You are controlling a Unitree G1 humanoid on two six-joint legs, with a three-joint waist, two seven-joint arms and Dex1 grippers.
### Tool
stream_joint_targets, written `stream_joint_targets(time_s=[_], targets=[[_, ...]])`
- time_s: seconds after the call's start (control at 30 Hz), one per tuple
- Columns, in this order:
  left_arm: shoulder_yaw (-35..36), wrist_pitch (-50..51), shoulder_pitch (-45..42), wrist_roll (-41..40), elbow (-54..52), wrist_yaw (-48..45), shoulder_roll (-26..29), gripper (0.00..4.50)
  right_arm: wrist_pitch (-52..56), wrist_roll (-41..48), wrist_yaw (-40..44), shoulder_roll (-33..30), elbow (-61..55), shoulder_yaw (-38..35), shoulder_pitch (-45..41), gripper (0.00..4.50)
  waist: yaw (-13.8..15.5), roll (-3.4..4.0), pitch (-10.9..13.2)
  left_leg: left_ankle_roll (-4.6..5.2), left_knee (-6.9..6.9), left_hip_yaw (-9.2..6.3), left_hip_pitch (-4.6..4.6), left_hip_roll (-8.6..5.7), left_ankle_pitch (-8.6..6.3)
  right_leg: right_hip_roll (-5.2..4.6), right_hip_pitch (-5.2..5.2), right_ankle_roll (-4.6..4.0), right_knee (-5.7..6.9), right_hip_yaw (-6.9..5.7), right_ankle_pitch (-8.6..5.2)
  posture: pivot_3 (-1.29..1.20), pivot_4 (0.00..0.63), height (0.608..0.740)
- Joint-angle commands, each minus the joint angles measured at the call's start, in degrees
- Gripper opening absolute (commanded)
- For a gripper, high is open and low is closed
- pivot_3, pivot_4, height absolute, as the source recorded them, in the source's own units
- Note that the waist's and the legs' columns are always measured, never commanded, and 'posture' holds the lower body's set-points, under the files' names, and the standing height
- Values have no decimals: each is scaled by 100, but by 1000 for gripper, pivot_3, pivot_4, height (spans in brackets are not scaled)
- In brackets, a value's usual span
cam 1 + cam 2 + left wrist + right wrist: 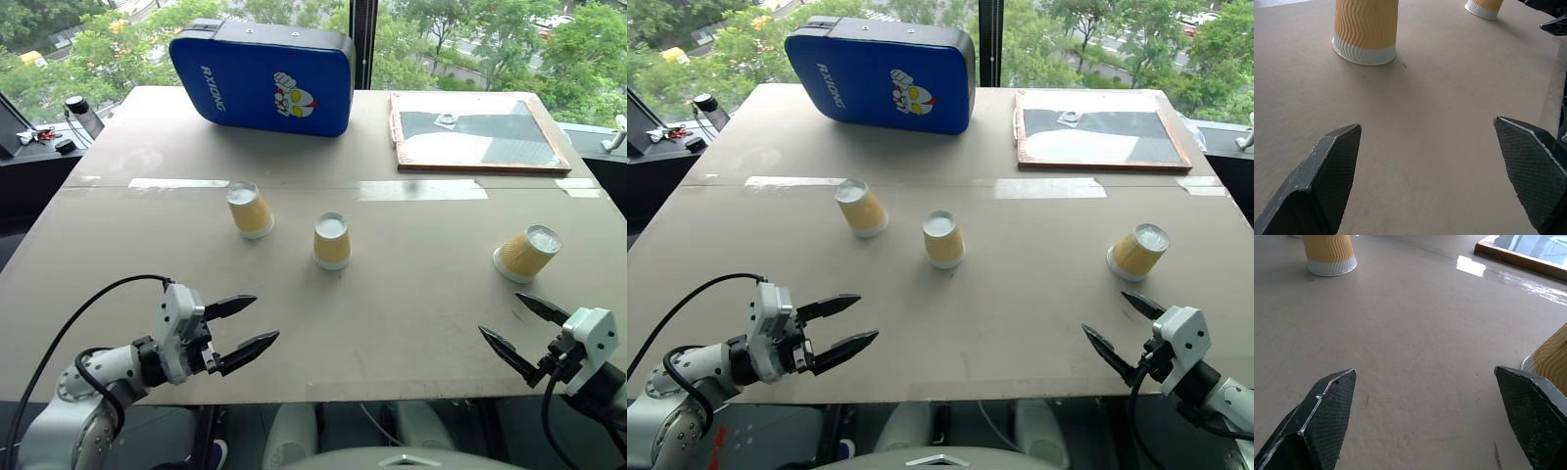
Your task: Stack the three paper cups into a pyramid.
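On the tan table, the three paper cups stand separately, all upside down with the wide rim on the surface and the white base up. None is stacked; pyramid not yet begun. Left cup and middle cup stand near each other, left of centre; right cup is well apart, toward the table's right side, and looks tilted outward in the head views.

Left gripper: fingers spread wide, empty, hovering over the near edge and aimed forward and inward. The middle cup lies ahead of it and slightly to its right.

Right gripper: fingers likewise wide apart, empty, over the near right edge. The right cup sits just ahead of it, near the outer finger in the right wrist view.

Judgement: the right arm is much the nearer to the right cup; the left arm to the other two. Each cup's long axis is roughly vertical, so a level side grasp across the corrugated wall suits.

Behind: blue pad, framed board, untouched.
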Motion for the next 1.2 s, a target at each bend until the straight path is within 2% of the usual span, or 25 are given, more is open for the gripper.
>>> stream_joint_targets(time_s=[0.03,0.17,0.3,0.47,0.6,0.83,1.13,1.17,1.2], targets=[[-45,-189,-138,9,10,-21,-92,4456,-131,-170,-337,194,-220,33,-28,4500,0,0,0,0,0,0,0,0,0,0,0,0,0,0,0,0,150,740],[-204,-141,-524,-252,-167,-153,-177,4456,222,-1032,-1787,871,-702,324,-426,4500,5,1,-4,0,-4,-3,3,2,0,2,-4,-1,1,-6,0,0,150,740],[-258,-156,-724,-345,-214,-305,-143,4456,614,-1156,-2202,1018,-962,457,-741,4500,-7,0,-4,-1,-3,6,2,0,0,0,-5,6,2,10,4,0,150,740],[-263,-85,-823,-645,-383,-778,45,4456,1254,-1043,-2862,980,-806,-58,-1482,4500,-7,1,-3,0,-6,7,2,-1,-1,2,-6,14,1,10,9,0,150,740],[-170,39,-944,-966,-468,-936,140,4456,1628,-1140,-3229,978,-581,-213,-1890,4500,1,2,-3,0,-7,6,2,-1,-1,2,-6,10,1,9,6,0,150,740],[-193,39,-1031,-1032,-531,-967,151,4456,2105,-890,-3412,1032,-9,-217,-2485,4500,-22,3,-1,0,-9,10,2,-2,-1,4,-7,16,-1,15,9,0,150,740],[-216,-63,-913,-973,-508,-1021,87,4456,2151,-742,-3494,1014,797,-271,-3242,4500,-22,9,2,0,-12,11,1,-2,-1,5,-10,17,-1,16,10,0,150,740],[-215,-64,-892,-977,-517,-1023,84,4500,2150,-731,-3490,1002,826,-284,-3275,3980,-22,9,2,0,-13,11,1,-2,-1,5,-10,17,-2,16,10,0,150,740],[-208,-60,-878,-988,-526,-1022,86,4500,2150,-725,-3490,989,828,-288,-3291,3672,-15,9,2,0,-14,10,1,-2,-1,4,-10,17,-2,16,10,0,150,740]])
